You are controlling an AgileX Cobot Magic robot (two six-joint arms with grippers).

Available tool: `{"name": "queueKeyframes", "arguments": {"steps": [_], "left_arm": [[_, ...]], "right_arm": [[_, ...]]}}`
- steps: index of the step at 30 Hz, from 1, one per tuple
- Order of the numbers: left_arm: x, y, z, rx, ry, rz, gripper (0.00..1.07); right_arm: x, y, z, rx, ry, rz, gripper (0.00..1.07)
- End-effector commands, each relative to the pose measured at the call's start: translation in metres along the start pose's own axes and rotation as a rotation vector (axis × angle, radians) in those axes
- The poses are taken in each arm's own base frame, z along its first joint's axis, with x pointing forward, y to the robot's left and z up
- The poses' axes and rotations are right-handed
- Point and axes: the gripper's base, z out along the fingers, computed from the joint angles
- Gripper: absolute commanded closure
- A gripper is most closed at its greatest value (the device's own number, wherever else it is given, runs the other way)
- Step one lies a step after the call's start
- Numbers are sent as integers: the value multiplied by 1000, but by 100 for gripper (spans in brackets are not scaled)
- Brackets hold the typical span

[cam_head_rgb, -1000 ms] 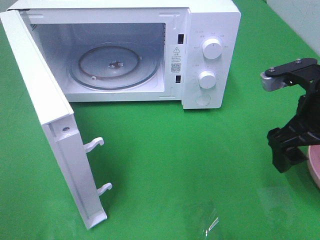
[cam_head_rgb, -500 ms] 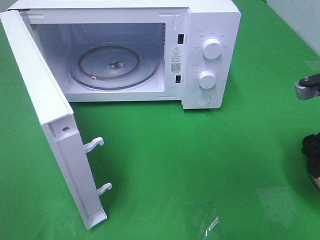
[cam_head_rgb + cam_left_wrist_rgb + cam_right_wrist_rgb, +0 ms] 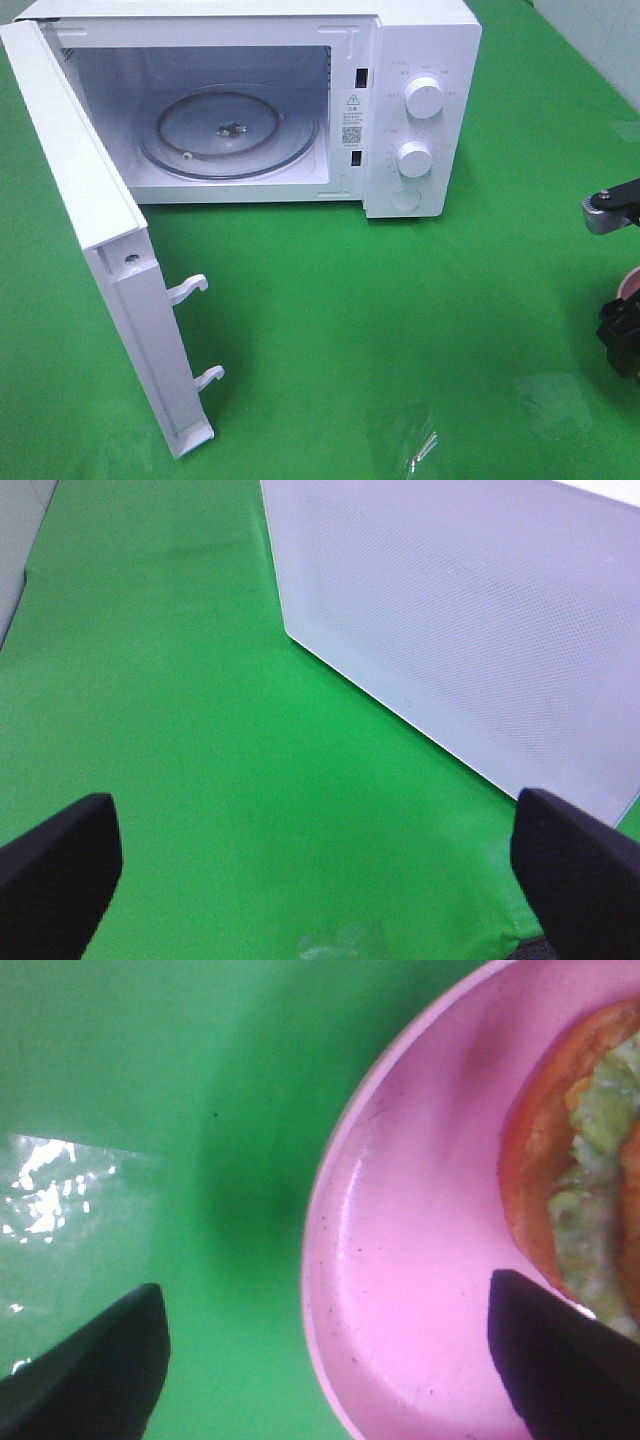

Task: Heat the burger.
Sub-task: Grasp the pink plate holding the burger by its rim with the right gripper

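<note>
Currently the burger (image 3: 590, 1150) sits on the pink plate (image 3: 400, 1260) at the far right of the green cloth (image 3: 350, 300), well apart from the microwave (image 3: 420, 60). The high view shows only a sliver of the plate and none of the burger.

My right pincer (image 3: 325, 1360) is open wide and holds nothing. It straddles the plate rim: one fingertip is over the cloth, the other over the plate's inside, close beside the burger.

- Hazard 1: the inner fingertip is near the lettuce edge. If I close off-line, it may push or dent the burger.
- Hazard 2: the rim looks thin and sloped. A shallow bite may slip, or tilt the plate so that the burger slides off.
- Hazard 3: the carry to the turntable (image 3: 230, 130) is long. The open door (image 3: 90, 230) leaves the cavity free, but a tilted plate could catch the cavity sill.

My left pincer (image 3: 320, 870) is also open and empty, near the door.
</note>
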Motion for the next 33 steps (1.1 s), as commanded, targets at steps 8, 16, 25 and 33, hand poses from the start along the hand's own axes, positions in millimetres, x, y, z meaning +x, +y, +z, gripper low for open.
{"name": "queueKeyframes", "arguments": {"steps": [8, 16, 25, 33], "left_arm": [[1, -1, -2, 2, -34, -4, 9], [1, -1, -2, 2, -34, -4, 9], [1, -1, -2, 2, -34, -4, 9], [1, -1, -2, 2, -34, -4, 9]], "right_arm": [[-3, -2, 38, -29, 47, -4, 26], [-5, 1, 50, -44, 61, -7, 28], [-5, 3, 59, -54, 74, -14, 30], [-4, 3, 59, -53, 86, 16, 62]]}}
